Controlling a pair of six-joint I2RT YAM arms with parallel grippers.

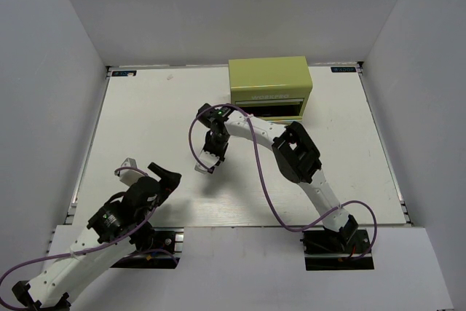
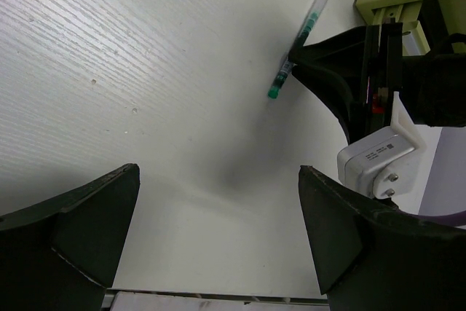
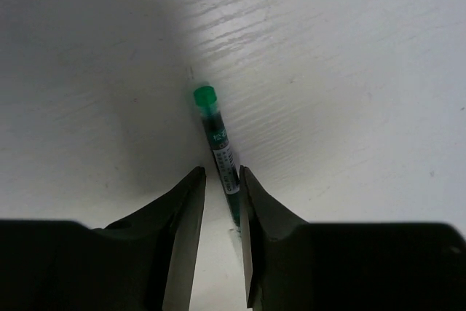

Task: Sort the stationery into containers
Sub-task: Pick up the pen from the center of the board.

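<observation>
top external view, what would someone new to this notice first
The olive drawer chest at the far edge of the white table is the only strong colour. Nearer the arms, the right gripper points down at mid-table, its fingers narrowed around a clear pen with a green cap, though a firm grip cannot be confirmed. The left gripper sits open over the near left of the table, holding nothing.
</observation>
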